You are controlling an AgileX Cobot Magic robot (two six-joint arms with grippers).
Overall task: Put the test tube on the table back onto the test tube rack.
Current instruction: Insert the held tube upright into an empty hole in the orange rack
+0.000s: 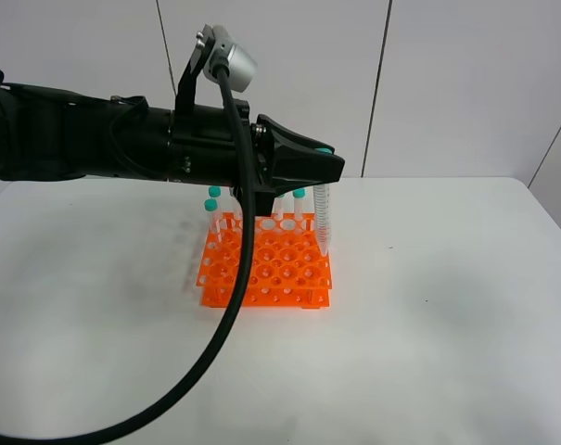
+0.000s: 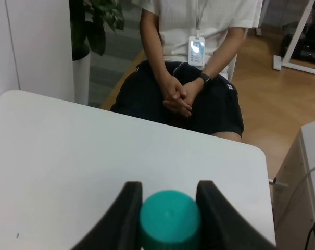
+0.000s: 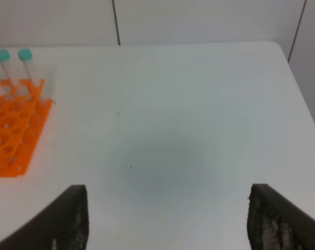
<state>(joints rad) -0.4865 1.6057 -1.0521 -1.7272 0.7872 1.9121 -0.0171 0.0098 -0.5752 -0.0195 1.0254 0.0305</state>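
Note:
My left gripper [image 1: 328, 165] reaches across over the orange test tube rack [image 1: 266, 269] and is shut on a test tube [image 1: 322, 218] by its teal cap [image 2: 170, 217]. The tube hangs upright, its pointed tip well above the table, seen against the rack's right edge. Several other teal-capped tubes [image 1: 213, 209] stand along the rack's back row. The rack sits mid-table [image 1: 447, 306]. My right gripper [image 3: 167, 219] is open and empty above bare table, to the right of the rack [image 3: 11, 135]; it is out of the high view.
The left arm's black cable [image 1: 234, 306] loops down in front of the rack. A seated person [image 2: 191, 67] is beyond the table's far edge in the left wrist view. Bare white table lies to the right of the rack.

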